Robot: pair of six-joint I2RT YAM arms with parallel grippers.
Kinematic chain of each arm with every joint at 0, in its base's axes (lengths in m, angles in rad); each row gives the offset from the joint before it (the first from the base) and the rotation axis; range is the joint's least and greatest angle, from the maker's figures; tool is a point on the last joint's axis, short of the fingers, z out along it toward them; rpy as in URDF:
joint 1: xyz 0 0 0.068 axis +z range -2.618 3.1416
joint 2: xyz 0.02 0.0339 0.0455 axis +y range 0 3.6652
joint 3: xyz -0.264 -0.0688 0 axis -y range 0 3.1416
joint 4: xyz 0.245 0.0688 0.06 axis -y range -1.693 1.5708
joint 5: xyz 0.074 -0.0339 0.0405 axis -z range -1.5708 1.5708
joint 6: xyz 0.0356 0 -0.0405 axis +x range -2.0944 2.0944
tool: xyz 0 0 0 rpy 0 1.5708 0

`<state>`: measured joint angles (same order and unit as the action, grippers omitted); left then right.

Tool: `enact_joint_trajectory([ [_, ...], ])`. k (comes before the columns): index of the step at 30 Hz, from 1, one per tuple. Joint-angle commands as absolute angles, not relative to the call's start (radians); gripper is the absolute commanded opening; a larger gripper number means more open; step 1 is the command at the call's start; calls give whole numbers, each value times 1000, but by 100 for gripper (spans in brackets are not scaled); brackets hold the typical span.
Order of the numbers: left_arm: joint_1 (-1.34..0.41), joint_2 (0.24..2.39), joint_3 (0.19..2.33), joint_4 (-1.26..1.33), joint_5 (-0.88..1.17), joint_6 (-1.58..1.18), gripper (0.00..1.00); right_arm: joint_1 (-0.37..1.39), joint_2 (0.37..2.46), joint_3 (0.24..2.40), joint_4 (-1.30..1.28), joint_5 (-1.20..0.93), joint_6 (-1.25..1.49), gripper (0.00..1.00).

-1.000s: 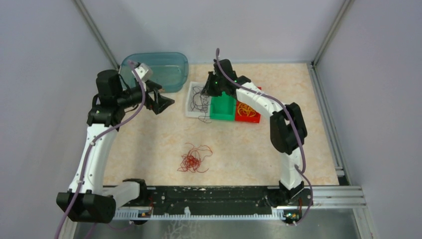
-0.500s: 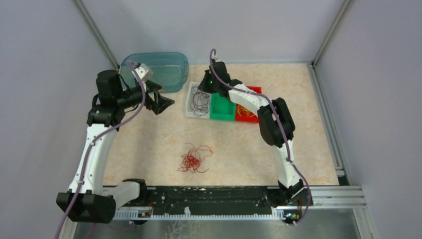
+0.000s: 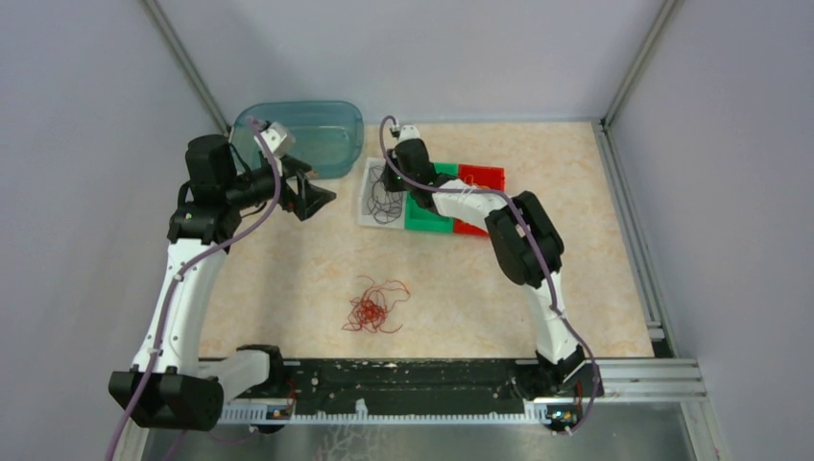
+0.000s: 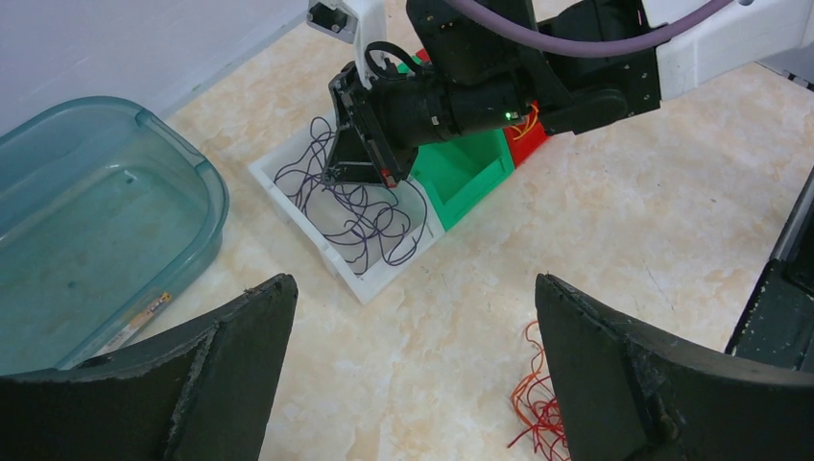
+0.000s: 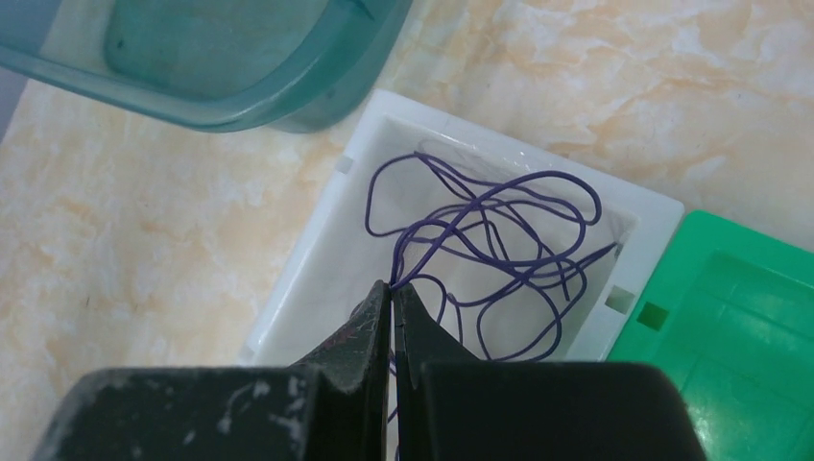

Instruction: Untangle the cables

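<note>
One dark cable (image 5: 480, 204) is being pinched in the closed right gripper (image 5: 392, 288), now lowering into the white tray (image 5: 317, 259), so dark ones are getting sorted while red cables (image 3: 372, 309) are lying tangled on the tabletop (image 3: 288, 279), left gripper (image 4: 413, 288) gaping empty

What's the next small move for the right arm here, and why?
Probably open the right gripper: it is pinched shut on the dark cable, whose loops already lie inside the white bin below. Releasing should drop the last strand in.
</note>
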<state>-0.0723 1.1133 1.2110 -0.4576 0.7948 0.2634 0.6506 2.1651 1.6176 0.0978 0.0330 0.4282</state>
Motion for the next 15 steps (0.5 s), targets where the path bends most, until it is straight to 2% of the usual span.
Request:
enact_joint_trajectory([
  [1, -74, 1101, 1235, -479, 783, 275, 99, 660, 2137, 1619, 249, 80, 345, 0],
  [15, -73, 1090, 1242, -461, 754, 277, 99, 732, 2254, 1714, 61, 269, 159, 0],
])
